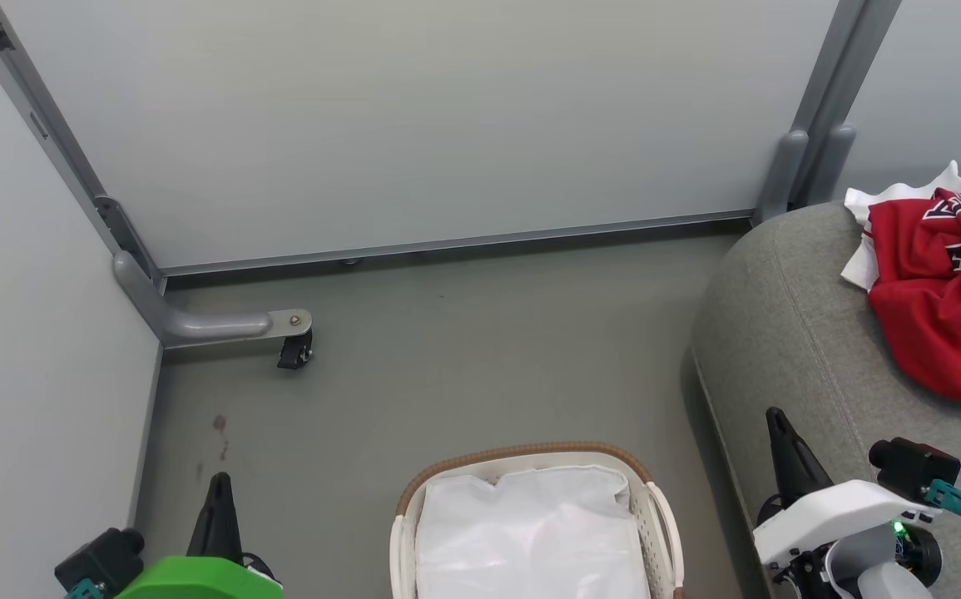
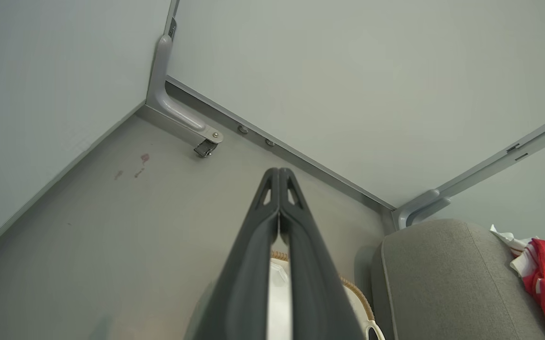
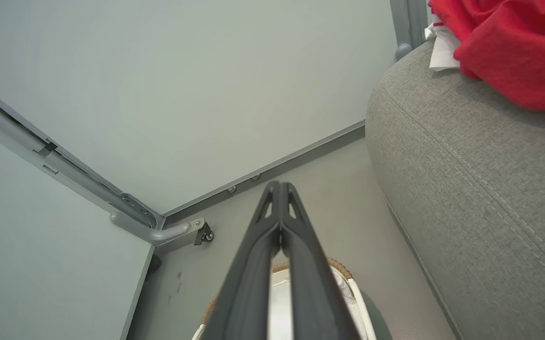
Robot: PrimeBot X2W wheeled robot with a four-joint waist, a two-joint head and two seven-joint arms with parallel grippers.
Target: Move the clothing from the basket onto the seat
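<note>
Left end effector and right end effector flank the basket, my fingers pressed together and empty, while the clothing lies heaped on the seat and the basket holds a white liner, so I judge the transfer done.

The seat is coarse grey woven cloth; the basket smooth white plastic with woven rim.
</note>
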